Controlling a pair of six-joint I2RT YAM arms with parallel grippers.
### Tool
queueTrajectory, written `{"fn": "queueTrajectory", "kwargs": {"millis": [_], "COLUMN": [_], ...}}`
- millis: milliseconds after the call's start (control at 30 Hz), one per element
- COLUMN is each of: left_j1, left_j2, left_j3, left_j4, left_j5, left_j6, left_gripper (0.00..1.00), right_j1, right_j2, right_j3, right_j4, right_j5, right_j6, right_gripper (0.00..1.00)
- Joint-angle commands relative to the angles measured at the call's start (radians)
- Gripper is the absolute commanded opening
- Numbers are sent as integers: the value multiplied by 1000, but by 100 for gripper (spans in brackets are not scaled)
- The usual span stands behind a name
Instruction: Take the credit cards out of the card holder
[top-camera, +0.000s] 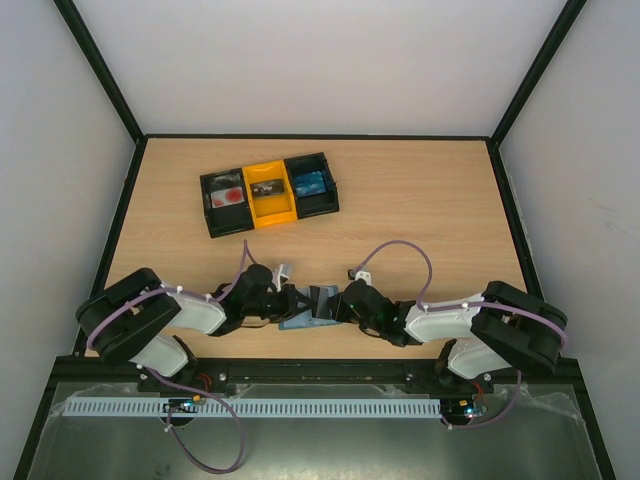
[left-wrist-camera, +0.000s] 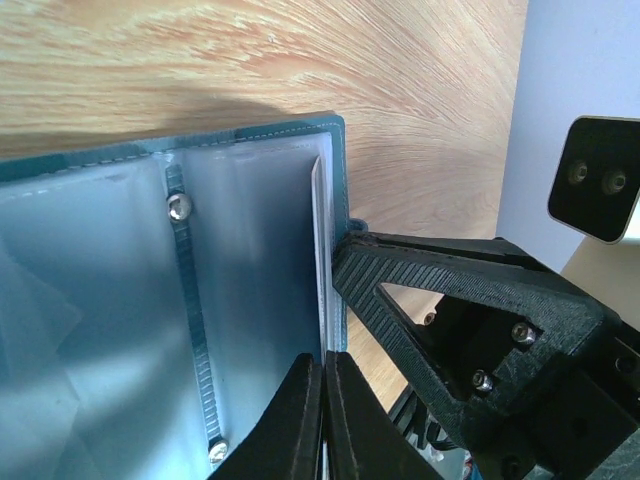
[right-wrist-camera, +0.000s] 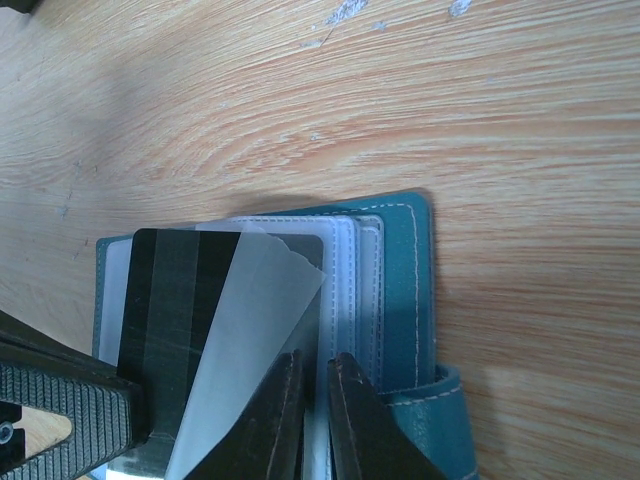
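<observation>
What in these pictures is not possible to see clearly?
- Top view: card holder, mostly covered by left gripper and right gripper.
- Left wrist view: what the left gripper pinches; only a thin white edge shows.
- Right wrist view: dark card face, partly covered by a clear sleeve.

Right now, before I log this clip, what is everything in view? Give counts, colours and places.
table: one, light wood grain, under everything
tray: one, three compartments, black ends and yellow middle, far left of centre
blue card: one, in the tray's right compartment
red-and-white item: one, in the tray's left compartment, too small to identify
dark item: one, in the yellow compartment, too small to identify
card holder: one, slate blue-teal, open at the near edge between the arms
dark card: one, black with grey stripes, partly under a clear sleeve
left pincer: black, shut on a thin edge, apparently the dark card
right pincer: black, shut on the holder's sleeves
</observation>
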Motion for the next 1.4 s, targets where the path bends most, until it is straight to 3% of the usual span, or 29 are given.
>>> {"fn": "queueTrajectory", "kwargs": {"millis": [0,733,1033,1167,1367], "left_j1": [-6,0,22,25,25], "left_j2": [-26,-204,-178,-108,10], "left_j3": [-9,-40,-90,-103,-73], "left_j4": [8,-208,-79,66,151], "left_j5": [2,-80,-44,-2,25], "left_j6": [0,69,69,47,39], "left_gripper": [3,3,3,3,3], "right_j1": [3,3,4,3,3], "right_j2": [19,-29,-91,-102,-93], "right_j3": [-24,-7,-17,-37,-29], "right_j4": [-36,-79,-50,47,77], "right_j5": [10,33,-2,-54,-75], "right_j6": [5,-17,-10,-1,22], "right_gripper": [9,12,20,23,24]}}
